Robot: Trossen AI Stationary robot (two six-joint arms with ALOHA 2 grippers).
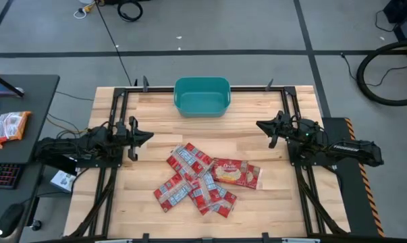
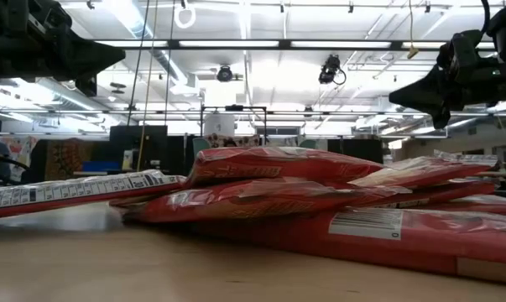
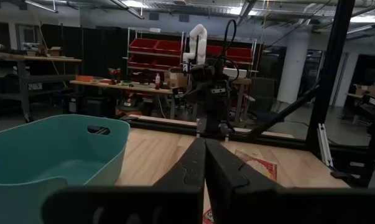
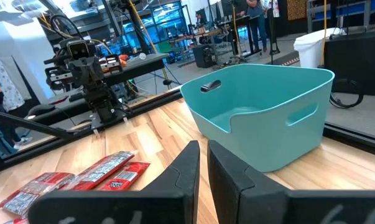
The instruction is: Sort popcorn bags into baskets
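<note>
Several red popcorn bags (image 1: pixel 196 182) lie in an overlapping pile on the table's near middle; the larger one with the yellow popcorn picture (image 1: pixel 235 173) lies at the pile's right. The low view shows the pile (image 2: pixel 278 197) stacked flat. The teal basket (image 1: pixel 202 95) stands at the far edge, with nothing in it. My left gripper (image 1: pixel 149 136) hovers shut over the table's left side, above and left of the pile. My right gripper (image 1: pixel 260 125) hovers shut over the right side, between basket and pile. The fingertips meet in the left wrist view and nearly meet in the right one.
A black frame (image 1: pixel 122 94) runs along the table's edges. To the left stands a side desk with orange-white packets (image 1: pixel 7 126), a keyboard (image 1: pixel 2 174) and a mouse (image 1: pixel 9 217). Bare wood lies between the basket and the pile.
</note>
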